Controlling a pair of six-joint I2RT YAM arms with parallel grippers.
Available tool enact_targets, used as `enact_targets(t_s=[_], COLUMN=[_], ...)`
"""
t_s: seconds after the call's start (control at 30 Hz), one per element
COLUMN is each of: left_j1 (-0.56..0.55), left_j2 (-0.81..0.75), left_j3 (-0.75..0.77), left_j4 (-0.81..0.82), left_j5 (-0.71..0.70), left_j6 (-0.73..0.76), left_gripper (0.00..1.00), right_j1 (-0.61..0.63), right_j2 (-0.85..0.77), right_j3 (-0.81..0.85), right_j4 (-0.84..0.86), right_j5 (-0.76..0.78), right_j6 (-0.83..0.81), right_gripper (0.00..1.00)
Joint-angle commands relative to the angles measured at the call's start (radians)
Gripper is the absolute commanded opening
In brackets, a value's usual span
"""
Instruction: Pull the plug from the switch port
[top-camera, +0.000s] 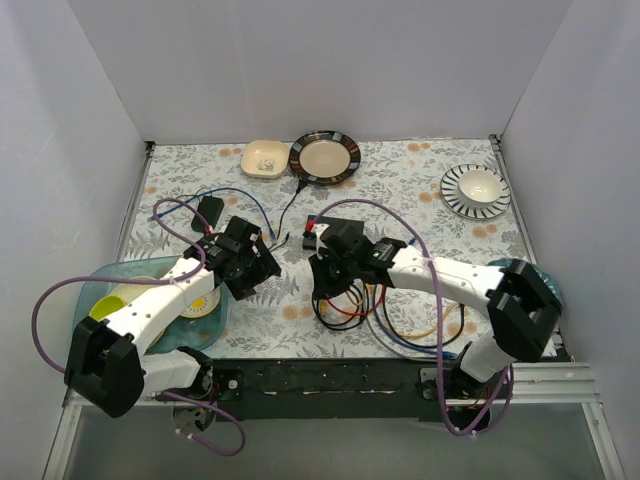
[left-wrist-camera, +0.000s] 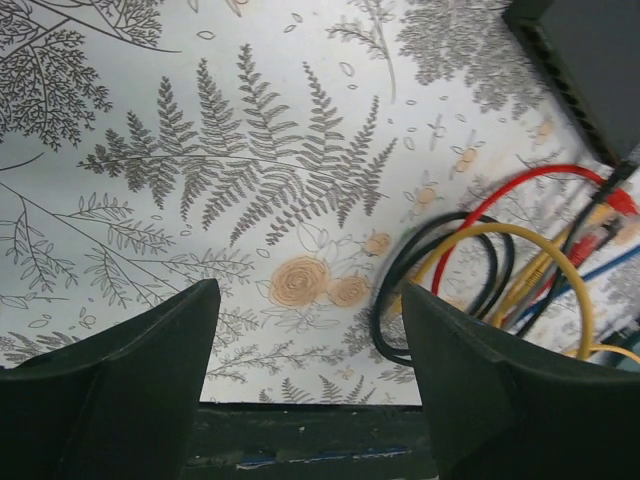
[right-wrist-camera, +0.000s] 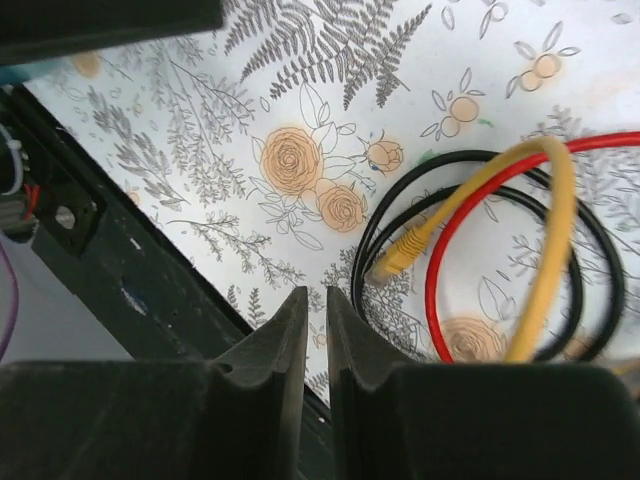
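The left gripper (left-wrist-camera: 305, 385) is held wide open above the fern-printed tablecloth (left-wrist-camera: 200, 180), gripping nothing. The right gripper (right-wrist-camera: 315, 375) is nearly closed (a thin slit remains, empty) beside coiled yellow, red and black cables (right-wrist-camera: 500, 250). The flat dark grey switch (left-wrist-camera: 590, 60) lies beyond them.

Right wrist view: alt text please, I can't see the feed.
The right gripper is nearly shut on nothing, above a floral tablecloth. To its right lie looped black, red and yellow cables, the yellow plug lying loose.
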Motion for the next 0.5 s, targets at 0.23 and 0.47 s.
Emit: enact_targets(t_s=[0.23, 0.47], left_j1=[0.002, 0.002], left_j2=[-0.066, -0.028], left_j3=[-0.026, -0.037], left_j4=[0.059, 0.113], left_j5=[0.060, 0.070], left_j6=[0.009, 0.015], left_gripper=[0.72, 0.72], right_j1=[-0.034, -0.212], right_j2=[0.167, 0.118], right_j3=[-0.057, -0.212], right_j4=[-0.074, -0.149], right_j5=[0.151, 0.151], right_j6=[0.104, 0.146], right_gripper=[0.12, 0.08])
